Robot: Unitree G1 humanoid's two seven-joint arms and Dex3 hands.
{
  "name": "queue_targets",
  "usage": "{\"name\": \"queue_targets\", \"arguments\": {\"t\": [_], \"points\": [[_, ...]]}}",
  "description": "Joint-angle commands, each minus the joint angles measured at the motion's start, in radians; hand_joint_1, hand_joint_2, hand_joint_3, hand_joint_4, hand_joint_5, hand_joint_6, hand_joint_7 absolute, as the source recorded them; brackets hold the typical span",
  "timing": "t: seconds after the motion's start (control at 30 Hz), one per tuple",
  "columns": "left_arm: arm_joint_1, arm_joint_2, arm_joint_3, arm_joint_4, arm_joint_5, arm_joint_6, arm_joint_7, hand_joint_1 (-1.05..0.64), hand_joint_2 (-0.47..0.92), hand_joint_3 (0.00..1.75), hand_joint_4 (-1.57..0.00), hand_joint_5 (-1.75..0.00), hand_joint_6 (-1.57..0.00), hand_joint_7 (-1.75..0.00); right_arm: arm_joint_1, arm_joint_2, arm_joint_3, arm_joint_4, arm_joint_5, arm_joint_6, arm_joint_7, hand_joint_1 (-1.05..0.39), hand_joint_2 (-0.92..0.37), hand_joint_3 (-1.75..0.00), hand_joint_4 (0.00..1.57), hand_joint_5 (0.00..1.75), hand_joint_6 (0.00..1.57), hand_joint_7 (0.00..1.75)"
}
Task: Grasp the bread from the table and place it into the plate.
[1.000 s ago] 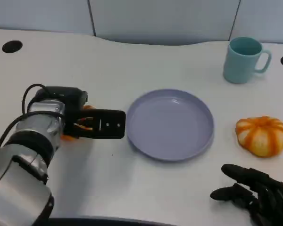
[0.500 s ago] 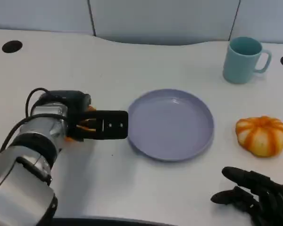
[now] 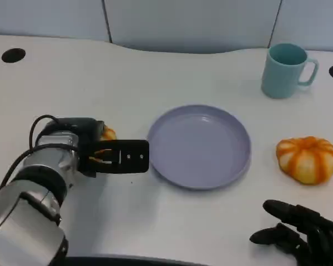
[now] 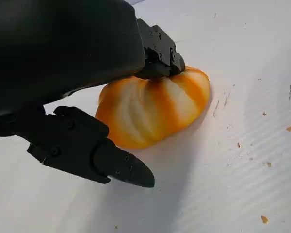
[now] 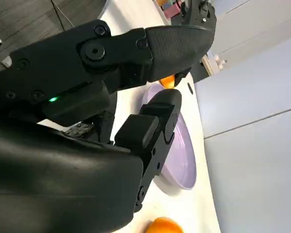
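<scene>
Two glossy, ribbed orange breads: the left hand [image 3: 108, 157] is open over one bread [image 4: 153, 108] beside the smooth lavender plate [image 3: 200, 146]; right hand [image 3: 302, 233] fingers apart.

Round bread roll under left hand [image 4: 153, 114]: orange w/ pale cream stripes running crown to edge, glossy. Second round bread roll at table's right [image 3: 307, 159]: same orange-and-cream striping. Round flat plate [image 3: 200, 146]: plain lavender-purple, no pattern. Handled mug [image 3: 286, 70]: pale teal, inside a shade darker. Tabletop [image 3: 155, 77]: white, w/ small brown crumb specks near the left roll in left wrist view. Left many-fingered hand [image 3: 114, 156]: black; forearm silver w/ black bands and cable. Right many-fingered hand [image 3: 302, 233]: black; small green light on it in right wrist view.
</scene>
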Motion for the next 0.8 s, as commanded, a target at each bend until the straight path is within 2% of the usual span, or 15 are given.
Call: {"name": "queue_targets", "arguments": {"t": [0.03,0.2,0.47,0.6,0.63,0.77,0.8], "points": [[0.027,0.011,-0.016,0.012,0.013,0.004,0.017,-0.38,0.78,0.0,-0.2,-0.06,-0.22,0.0,0.018,-0.009,-0.002,0.001,-0.008,-0.006,-0.011,-0.74,-0.92,-0.32,0.62,0.98,0.93,0.01],[0.039,0.013,-0.015,0.015,0.011,-0.001,0.053,-0.29,0.79,0.01,-0.28,-0.08,-0.28,-0.02,0.02,-0.012,-0.004,-0.001,0.003,-0.002,0.003,-0.74,-0.92,-0.33,0.59,0.98,0.93,0.01],[0.058,0.019,-0.009,0.017,0.0,-0.013,0.09,-0.29,0.81,0.0,-0.38,-0.06,-0.44,-0.04,0.026,-0.012,-0.009,-0.013,0.015,0.009,0.006,-0.74,-0.92,-0.32,0.6,0.98,0.93,0.0],[0.066,0.023,-0.022,0.019,0.014,-0.019,0.114,-0.28,0.82,0.0,-0.48,-0.09,-0.53,-0.05,0.027,-0.013,-0.01,-0.015,0.017,0.015,0.009,-0.74,-0.92,-0.31,0.6,0.99,0.93,0.01],[0.069,0.025,-0.03,0.019,0.021,-0.022,0.124,-0.28,0.84,0.01,-0.56,-0.13,-0.57,-0.06,0.026,-0.015,-0.011,-0.014,0.02,0.017,0.014,-0.74,-0.92,-0.31,0.59,0.98,0.93,0.01],[0.072,0.039,-0.061,0.02,0.052,-0.05,0.139,-0.23,0.89,0.02,-0.68,-0.2,-0.61,-0.04,0.028,-0.013,-0.012,-0.016,0.02,0.019,0.014,-0.75,-0.92,-0.3,0.58,0.98,0.93,0.0],[0.072,0.043,-0.064,0.02,0.056,-0.059,0.138,-0.23,0.91,0.04,-0.66,-0.38,-0.63,-0.03,0.028,-0.013,-0.013,-0.016,0.018,0.016,0.014,-0.75,-0.92,-0.3,0.58,0.99,0.93,0.0]]}}
